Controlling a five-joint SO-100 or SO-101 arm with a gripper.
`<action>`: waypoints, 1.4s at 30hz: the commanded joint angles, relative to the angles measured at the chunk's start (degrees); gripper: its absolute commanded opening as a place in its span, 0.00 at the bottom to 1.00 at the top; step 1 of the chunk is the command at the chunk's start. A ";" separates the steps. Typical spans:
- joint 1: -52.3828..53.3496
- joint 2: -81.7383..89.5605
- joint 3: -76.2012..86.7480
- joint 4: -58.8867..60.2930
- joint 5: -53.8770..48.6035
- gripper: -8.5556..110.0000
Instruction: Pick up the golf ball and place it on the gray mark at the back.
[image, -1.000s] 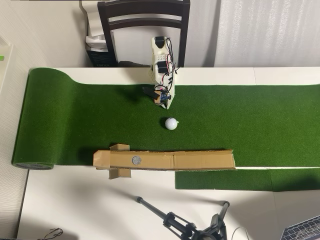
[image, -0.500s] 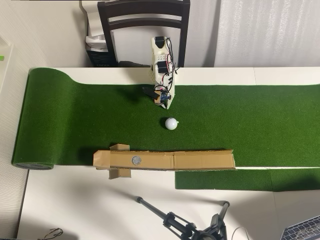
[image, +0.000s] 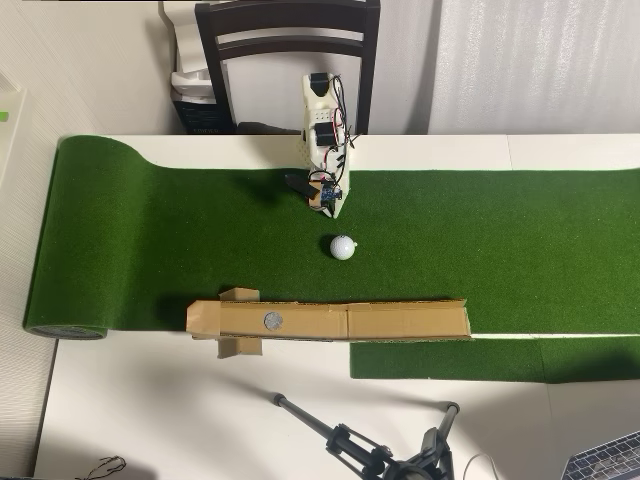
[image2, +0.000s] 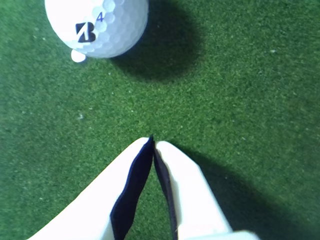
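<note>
With the jaws pressed together short of the golf ball (image2: 96, 26), reaching in unopened could knock it rolling across the turf (image2: 240, 90).

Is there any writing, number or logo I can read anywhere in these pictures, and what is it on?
"B" logo in black, on the golf ball, wrist view.
"4" in purple, on the same ball, just right of the logo.
Box beside the chair, overhead view: any print is too small to read.
Nothing else bears readable text.
</note>
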 joint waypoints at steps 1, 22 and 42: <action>0.00 2.37 3.96 0.18 0.44 0.07; 0.44 1.41 -11.43 5.98 0.00 0.22; 0.00 -24.61 -35.51 5.10 0.00 0.30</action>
